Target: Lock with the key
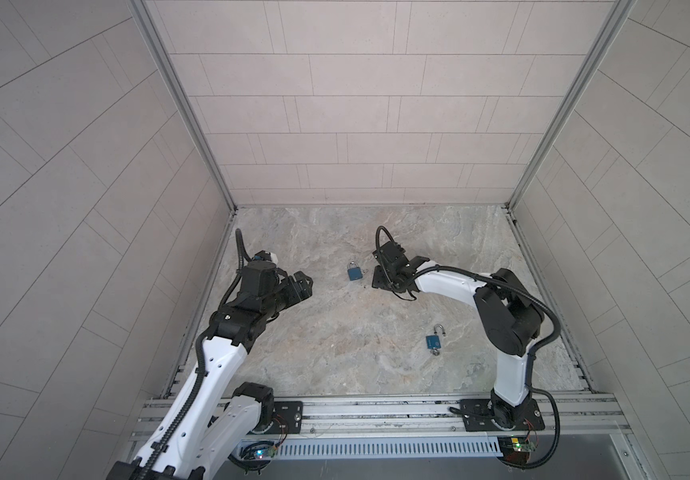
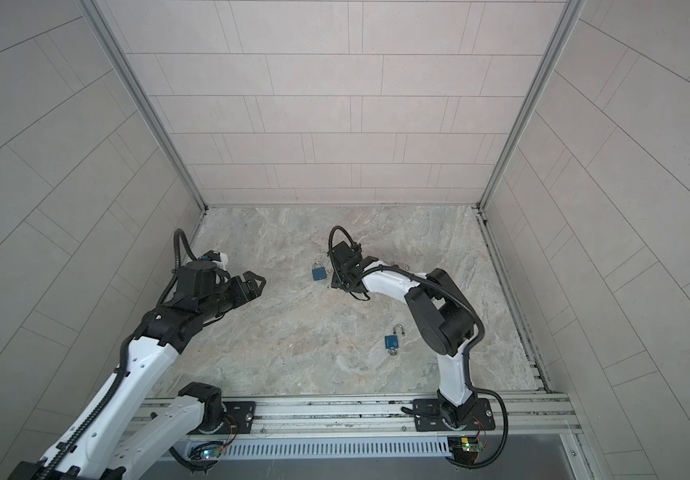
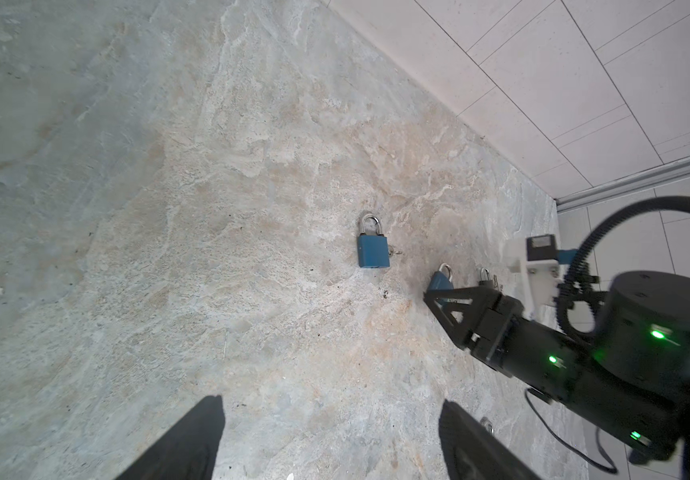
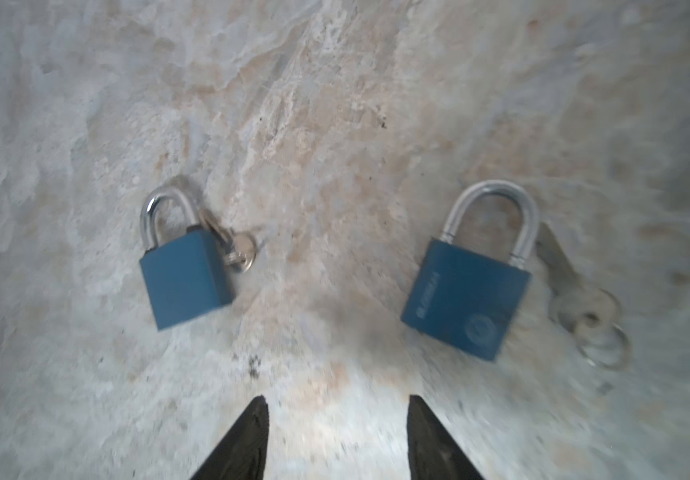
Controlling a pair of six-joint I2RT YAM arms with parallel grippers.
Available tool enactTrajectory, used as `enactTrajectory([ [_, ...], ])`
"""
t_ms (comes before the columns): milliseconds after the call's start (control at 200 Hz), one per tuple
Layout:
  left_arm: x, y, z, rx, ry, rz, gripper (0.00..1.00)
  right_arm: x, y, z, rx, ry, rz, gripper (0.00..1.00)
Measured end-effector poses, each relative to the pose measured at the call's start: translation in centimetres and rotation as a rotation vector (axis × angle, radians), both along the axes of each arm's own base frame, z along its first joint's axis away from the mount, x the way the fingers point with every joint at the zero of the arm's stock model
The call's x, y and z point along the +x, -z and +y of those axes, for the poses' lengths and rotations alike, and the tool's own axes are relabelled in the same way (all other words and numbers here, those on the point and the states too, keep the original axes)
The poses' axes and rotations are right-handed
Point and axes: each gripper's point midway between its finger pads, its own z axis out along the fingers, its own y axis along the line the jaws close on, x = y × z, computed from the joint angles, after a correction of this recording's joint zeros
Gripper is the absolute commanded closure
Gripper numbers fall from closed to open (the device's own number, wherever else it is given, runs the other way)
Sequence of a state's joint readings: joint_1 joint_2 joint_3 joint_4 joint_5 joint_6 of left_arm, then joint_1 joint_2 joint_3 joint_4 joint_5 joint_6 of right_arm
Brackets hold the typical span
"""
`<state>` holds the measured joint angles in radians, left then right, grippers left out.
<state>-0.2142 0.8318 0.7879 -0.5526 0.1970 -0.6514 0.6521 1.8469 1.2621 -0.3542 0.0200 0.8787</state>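
A stone-patterned bench [image 1: 335, 365] between tiled walls, seen from above, with two white-and-black arms reaching in from 6 o'clock. The left arm [image 1: 218, 357] ends at 9 o'clock of the bench's middle, its left fingers [image 3: 198, 436] spread wide and empty. The right arm [image 1: 505, 316] bends in toward 12 o'clock. Its right fingers [image 4: 248, 440] are parted and hold nothing, just above two blue padlocks. These are the shut padlock [image 4: 185, 278] and the second shut padlock [image 4: 466, 299]. Their shackles look seated, and loose keys [image 4: 576, 299] lie just beside them. The open padlock [image 1: 432, 341] lies well apart at 4 o'clock, near the right arm's elbow, with its shackle raised and a key [image 1: 435, 353] at its base. It looks like the one left to lock. The fingers could go for a shut lookalike. A push on the shackle could also slide the unheld lock across the smooth stone.
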Motion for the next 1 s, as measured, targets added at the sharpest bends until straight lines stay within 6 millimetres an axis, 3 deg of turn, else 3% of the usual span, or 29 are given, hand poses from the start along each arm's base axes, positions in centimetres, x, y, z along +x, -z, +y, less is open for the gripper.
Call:
enactTrajectory([
  [110,-0.9,0.4,0.3,0.000,-0.009,0.011,0.09,-2.8,-2.7,-2.2,-0.009,-0.007,-0.036,0.35],
  [140,-1.2,0.5,0.4,0.000,-0.012,0.017,0.09,-3.6,-3.3,-2.9,-0.010,-0.005,-0.043,0.26],
  [160,-1.3,0.7,0.4,0.000,-0.014,0.022,0.09,-4.2,-3.5,-3.4,-0.014,-0.008,-0.045,0.22],
  [265,-2.2,1.5,0.7,-0.004,-0.025,0.038,0.09,-7.2,-3.6,-5.9,-0.034,-0.001,-0.040,0.17],
  [290,-2.4,1.7,0.8,-0.004,-0.029,0.042,0.08,-7.8,-3.4,-6.5,-0.039,0.001,-0.034,0.03],
  [310,-2.6,1.9,0.9,-0.003,-0.033,0.045,0.06,-8.3,-3.2,-7.0,-0.041,0.008,-0.028,0.01],
  [495,-3.6,3.2,1.5,-0.008,-0.077,0.071,0.05,-13.1,0.0,-10.4,-0.117,-0.006,0.071,0.01],
  [661,-4.2,4.5,1.8,-0.031,-0.116,0.113,0.00,-15.7,1.4,-12.3,-0.153,-0.008,0.116,0.01],
  [911,-4.7,5.9,2.3,-0.029,-0.167,0.189,0.00,-18.3,2.9,-13.4,-0.169,-0.030,0.149,0.00],
  [1001,-4.9,5.7,2.5,-0.034,-0.181,0.183,0.00,-19.2,3.6,-13.5,-0.178,-0.045,0.172,0.05],
])
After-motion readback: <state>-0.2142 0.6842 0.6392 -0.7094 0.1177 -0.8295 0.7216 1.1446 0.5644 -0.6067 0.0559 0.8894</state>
